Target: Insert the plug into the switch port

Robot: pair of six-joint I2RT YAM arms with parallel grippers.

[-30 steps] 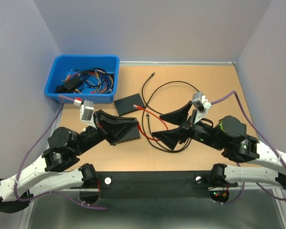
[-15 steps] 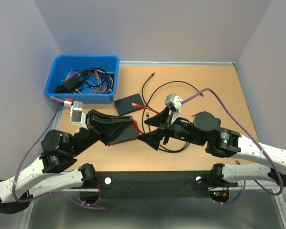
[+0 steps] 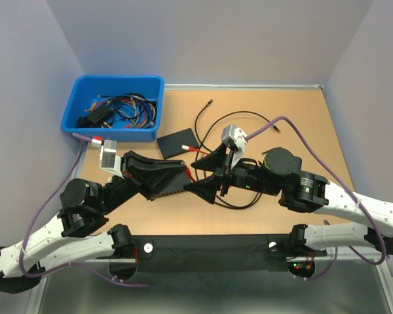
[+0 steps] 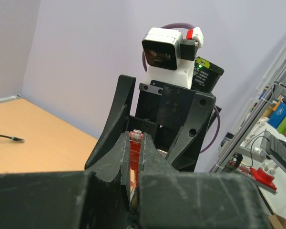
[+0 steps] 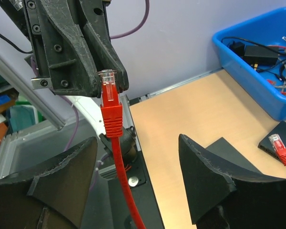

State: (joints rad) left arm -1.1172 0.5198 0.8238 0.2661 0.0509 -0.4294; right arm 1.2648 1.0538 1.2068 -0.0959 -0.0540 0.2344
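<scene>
Left gripper (image 4: 135,149): fingers (image 4: 120,164) pinched tight on the red plug (image 5: 108,85). The clear tip stands just proud of the fingertips. The boot and red cable (image 5: 122,176) hang free below.

The plug is in the air, lifted off the desk (image 3: 288,124), on the arm-base side of the switch (image 3: 177,142) and apart from it. The switch is taken to be the flat black box. Its ports cannot be made out in any view.

Right gripper (image 5: 137,143): fingers (image 5: 214,176) wide apart, one on each side of the hanging cable just under the plug, touching neither. It faces the left gripper head-on, also on the arm-base side of the switch.

Reading of the hold (a judgement): the left fingers cover almost the whole plug, so little free nose is left to enter a port. The right gripper standing open around the boot looks like the set-up for a hand-over. It could then hold further back and leave the tip clear.

Other things:
- Second red plug (image 5: 279,143): at the switch's edge. It lies on the switch.
- Loose black cable (image 3: 249,115): looped on the desk to the right of the switch.
- Blue bin (image 3: 78,108): holds spare leads, left of the switch and a little beyond it.

Step in hand: regrasp. Insertion has not begun.

Risk: the cable hangs slack, so the plug may twist if the left fingers let go before the right fingers have hold.
</scene>
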